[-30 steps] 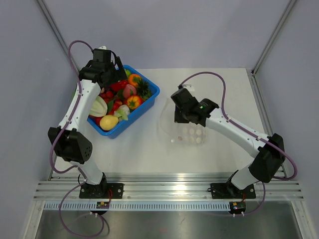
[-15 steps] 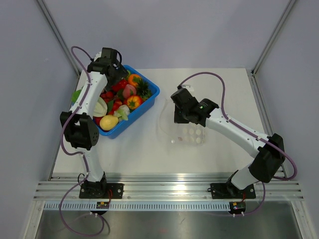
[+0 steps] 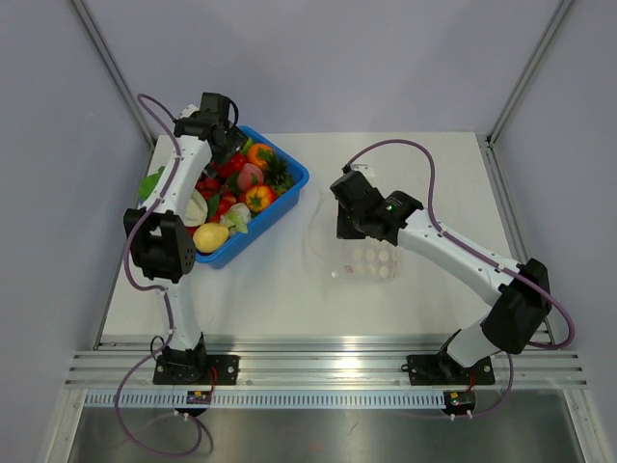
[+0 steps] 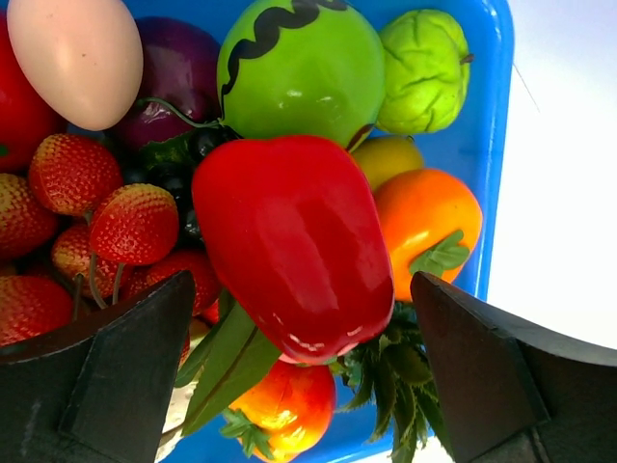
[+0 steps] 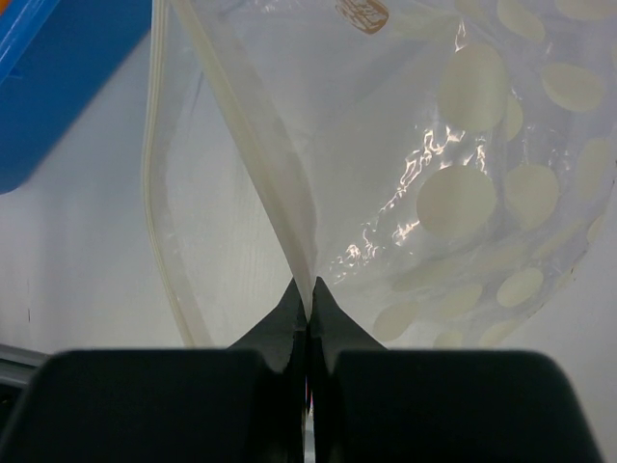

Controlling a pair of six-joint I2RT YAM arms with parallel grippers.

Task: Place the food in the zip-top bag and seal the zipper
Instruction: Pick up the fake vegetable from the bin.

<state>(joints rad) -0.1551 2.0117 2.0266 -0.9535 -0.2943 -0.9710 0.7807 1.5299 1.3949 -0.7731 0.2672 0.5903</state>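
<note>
The food (image 3: 241, 188) lies heaped in a blue bin (image 3: 294, 178) at the back left. My left gripper (image 3: 224, 145) hovers open over the bin's far end. In its wrist view the left gripper (image 4: 301, 289) has its jaws wide apart either side of a glossy red pepper (image 4: 299, 241), not touching it. My right gripper (image 3: 345, 227) is shut on the upper lip of the zip-top bag (image 3: 364, 256). In the right wrist view the right gripper (image 5: 309, 289) pinches the pale zipper (image 5: 270, 164), and the bag (image 5: 463, 193) is held open and empty.
Around the pepper lie strawberries (image 4: 130, 222), a green fruit (image 4: 299, 68), an orange one (image 4: 424, 217) and a pale egg shape (image 4: 77, 58). A yellow lemon (image 3: 210, 236) lies at the bin's near end. Grey walls enclose the white table (image 3: 280, 289).
The left arm has folded in, its elbow swinging right and its wrist moving slightly toward the bin's far end. The right arm and the bag have not moved.
</note>
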